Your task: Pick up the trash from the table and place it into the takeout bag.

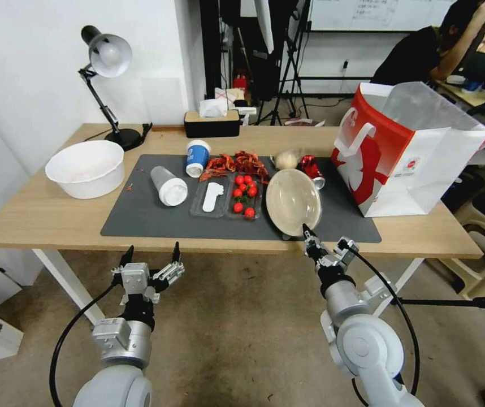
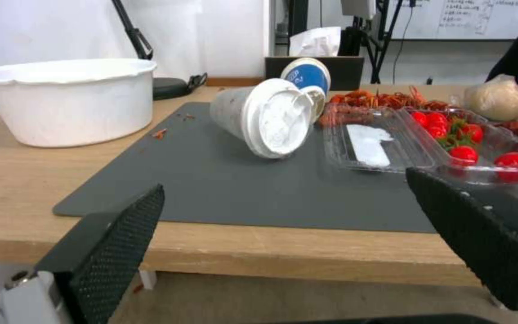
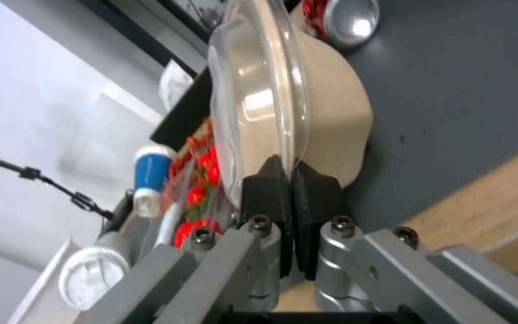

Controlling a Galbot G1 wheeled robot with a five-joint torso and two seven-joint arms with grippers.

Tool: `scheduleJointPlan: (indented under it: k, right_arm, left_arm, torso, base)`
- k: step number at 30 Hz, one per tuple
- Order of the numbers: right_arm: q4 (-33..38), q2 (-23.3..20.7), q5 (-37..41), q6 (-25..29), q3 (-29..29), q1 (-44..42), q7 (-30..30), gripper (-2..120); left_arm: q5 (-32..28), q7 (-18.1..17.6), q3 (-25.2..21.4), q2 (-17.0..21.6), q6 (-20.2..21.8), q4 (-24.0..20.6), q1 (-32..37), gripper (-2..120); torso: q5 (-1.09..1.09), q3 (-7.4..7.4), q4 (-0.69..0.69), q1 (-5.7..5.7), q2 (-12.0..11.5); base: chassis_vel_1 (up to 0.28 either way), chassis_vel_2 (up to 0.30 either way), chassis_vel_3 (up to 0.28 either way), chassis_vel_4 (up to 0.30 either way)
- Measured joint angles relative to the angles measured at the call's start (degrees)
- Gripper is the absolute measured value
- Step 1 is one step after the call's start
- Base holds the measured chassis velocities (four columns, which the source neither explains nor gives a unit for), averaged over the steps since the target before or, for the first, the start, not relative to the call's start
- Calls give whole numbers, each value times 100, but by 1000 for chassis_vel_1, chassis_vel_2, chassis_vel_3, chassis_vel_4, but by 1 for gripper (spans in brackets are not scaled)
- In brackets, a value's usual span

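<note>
My right gripper (image 1: 308,233) (image 3: 292,168) is shut on the near rim of the beige paper bowl (image 1: 293,200) (image 3: 331,112), which has a clear lid and stands tilted on edge over the mat (image 1: 152,220). Behind it lie the crushed red can (image 1: 312,168) and the clear bag with a beige lump (image 1: 286,159). The clear white-lidded cup (image 1: 169,186) (image 2: 265,118) lies on its side beside the blue-and-white paper cup (image 1: 197,157). The takeout bag (image 1: 406,152) stands open at the table's (image 1: 39,215) right end. My left gripper (image 1: 152,254) (image 2: 284,182) hangs open before the table's front edge.
A large white bowl (image 1: 86,168) sits at the left, with a desk lamp (image 1: 107,62) behind it. A clear tray of cherry tomatoes (image 1: 228,196) and a pile of red shells (image 1: 237,163) lie mid-mat. A tissue box (image 1: 211,121) stands at the back edge.
</note>
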Motion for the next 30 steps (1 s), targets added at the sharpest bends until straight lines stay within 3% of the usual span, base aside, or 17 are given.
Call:
scheduleJointPlan:
  k: [5,10,12,14,18,23,30]
  right_arm:
    - [104,1,-8,68,43,-41,-13,0]
    - [639,-120,-25,224,246,-80,-260,0]
    - [1024,-396,-26,357,487,79,-642,0]
    - [1089,-486,-26,389,546,139,-730,0]
    - [1221,-1114,-26,508,1092,675,-999,0]
    - [927,-1766,-26,551,1911,1205,-920,0]
    - [444,-2377,-70,349,2323,1665,-331,0]
  left_arm:
    - [9,-1,0,-3,-4,10,0,100]
    - [22,-2,9,-13,-13,32,-2,100]
    - [25,-2,21,-21,-22,33,-2,100]
    - [26,-2,24,-22,-24,33,-2,100]
    - [28,-3,42,-15,-50,19,9,100]
    - [40,3,101,19,-73,16,22,100]
    - [138,21,155,-11,-151,31,48,100]
  torso:
    - [0,0,0,0,0]
    - [0,0,-1,0,0]
    - [1,0,-1,0,0]
    - [1,0,0,0,0]
    - [3,1,0,0,0]
    - [1,0,-1,0,0]
    - [2,1,0,0,0]
  base:
    - [0,0,0,0]
    - [0,0,0,0]
    - [0,0,0,0]
    - [0,0,0,0]
    - [0,0,0,0]
    - [0,0,0,0]
    - [0,0,0,0]
